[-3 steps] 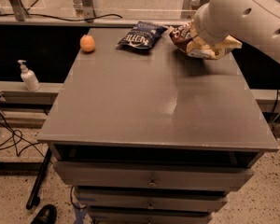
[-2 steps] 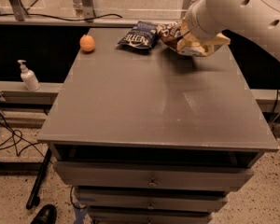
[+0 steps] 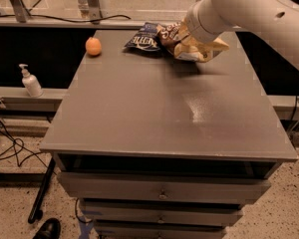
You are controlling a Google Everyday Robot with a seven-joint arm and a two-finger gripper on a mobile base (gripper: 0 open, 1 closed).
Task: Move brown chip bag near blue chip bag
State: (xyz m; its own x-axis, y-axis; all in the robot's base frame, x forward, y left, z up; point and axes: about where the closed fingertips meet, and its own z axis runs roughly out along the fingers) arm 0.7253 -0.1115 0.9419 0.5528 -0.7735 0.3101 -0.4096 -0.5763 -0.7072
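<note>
The brown chip bag (image 3: 192,45) is a crinkly brown and cream bag at the far middle of the table (image 3: 154,108), mostly under my white arm. Its left end touches or overlaps the right edge of the blue chip bag (image 3: 143,38), a small dark navy bag with white lettering lying flat. My gripper (image 3: 187,34) is at the brown bag, hidden behind the arm's wrist, and the bag hangs from it slightly lifted.
An orange (image 3: 93,46) sits at the table's far left. A white pump bottle (image 3: 30,81) stands on a ledge left of the table. Drawers are below the tabletop. Cables and a black stand leg lie on the floor at left.
My arm has carried the brown chip bag leftward along the far edge, from just right of the blue bag to overlapping it. The blue bag and orange have stayed put.
</note>
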